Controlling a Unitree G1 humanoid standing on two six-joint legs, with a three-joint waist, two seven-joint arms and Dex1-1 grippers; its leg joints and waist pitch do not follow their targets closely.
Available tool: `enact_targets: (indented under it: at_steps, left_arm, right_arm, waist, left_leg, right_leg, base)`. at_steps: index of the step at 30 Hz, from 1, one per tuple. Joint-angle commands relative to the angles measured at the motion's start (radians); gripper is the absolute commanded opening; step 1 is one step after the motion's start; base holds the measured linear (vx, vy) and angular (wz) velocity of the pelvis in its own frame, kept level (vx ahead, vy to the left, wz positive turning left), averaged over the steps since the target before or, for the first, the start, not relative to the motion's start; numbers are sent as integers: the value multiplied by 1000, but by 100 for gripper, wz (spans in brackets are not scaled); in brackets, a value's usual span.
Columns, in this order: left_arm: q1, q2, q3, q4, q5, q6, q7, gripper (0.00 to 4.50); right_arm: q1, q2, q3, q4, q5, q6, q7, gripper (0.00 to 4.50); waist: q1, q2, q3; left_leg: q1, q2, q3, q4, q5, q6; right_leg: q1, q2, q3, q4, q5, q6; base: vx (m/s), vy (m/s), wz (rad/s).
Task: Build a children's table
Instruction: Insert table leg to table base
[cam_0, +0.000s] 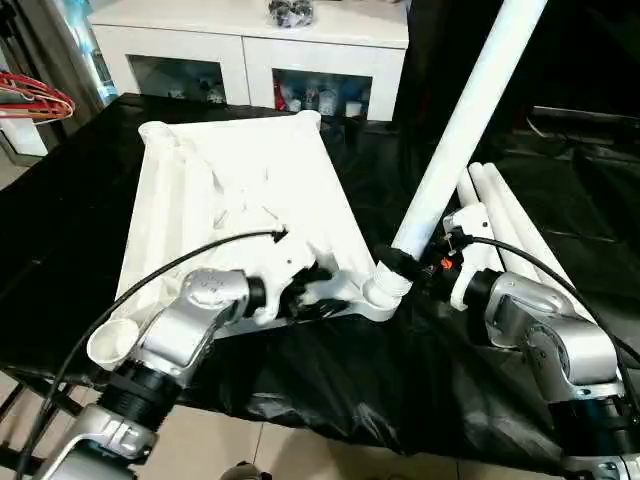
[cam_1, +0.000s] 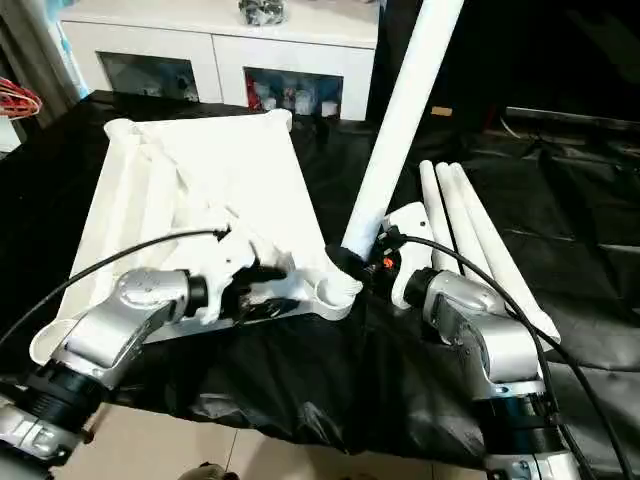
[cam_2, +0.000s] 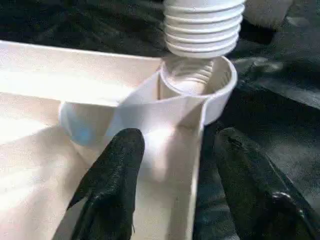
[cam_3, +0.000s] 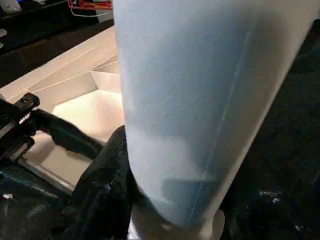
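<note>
Black fingers (cam_2: 112, 175) of the left gripper (cam_0: 318, 292) straddle the tabletop (cam_0: 240, 190) rim beside the corner socket (cam_0: 383, 288), apart and not clearly gripping, while the right gripper (cam_0: 418, 268) is clamped on the leg (cam_0: 470, 125), whose threaded end hovers tilted just above that socket. My worry is cross-threading, or the upturned tabletop sliding on the black cloth (cam_0: 400, 380). Three spare legs (cam_0: 515, 235) crowd the right arm; the cabinet (cam_0: 250, 45) stands behind.
</note>
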Motion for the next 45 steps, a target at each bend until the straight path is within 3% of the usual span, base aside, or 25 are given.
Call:
enact_targets:
  at_steps: [1,10,23,26,28,38,40,45]
  left_arm:
    - [3,6,-12,-7,-1,12,-23,227]
    - [-15,-7,-38,43,37,3,-34,154]
    - [-40,-6,-69,105,96,-22,-45,47]
    - [-51,-2,-81,123,118,-37,-49,45]
    - [-62,-5,-82,136,118,-39,-58,7]
    - [-95,-36,-71,186,117,-61,-77,0]
    - [-101,-52,-57,193,100,-67,-82,0]
    - [-110,-76,-36,214,73,-92,-83,0]
  right_arm:
    - [1,-1,6,-35,-3,1,-7,190]
    - [3,5,15,-19,-10,-6,-8,190]
    - [-27,-6,42,8,-17,-10,25,190]
    - [-43,-10,62,32,-29,-19,45,190]
    - [-59,-11,74,57,-36,-28,58,190]
    - [-128,-12,101,195,-71,-77,101,190]
    - [-145,-12,102,224,-77,-86,106,190]
    - [-171,-12,106,272,-91,-102,118,190]
  waist:
    - [-2,9,-69]
    - [-2,15,-71]
    - [-1,19,-69]
    - [-3,20,-67]
    - [-4,22,-67]
    - [-9,19,-66]
    - [-10,10,-65]
    - [-9,12,-65]
  left_leg:
    - [20,39,-18,-78,-234,-20]
    - [19,38,-18,-76,-228,-14]
    - [20,38,-18,-77,-247,-10]
    - [20,36,-19,-77,-260,-8]
    - [20,37,-20,-78,-266,-11]
    - [25,34,-18,-76,-276,-7]
    - [25,35,-17,-77,-275,-5]
    - [24,34,-18,-77,-269,4]
  right_leg:
    - [53,-66,50,-80,-271,-156]
    - [57,-65,50,-77,-234,-171]
    - [54,-68,50,-86,-314,-150]
    - [53,-68,48,-91,-352,-138]
    - [52,-69,48,-92,-363,-135]
    - [53,-69,48,-97,-386,-148]
    - [52,-68,47,-99,-399,-144]
    - [51,-70,47,-100,-422,-136]
  base:
    - [0,0,0]
    - [0,0,0]
    - [0,0,0]
    - [0,0,0]
    - [0,0,0]
    - [0,0,0]
    - [0,0,0]
    - [0,0,0]
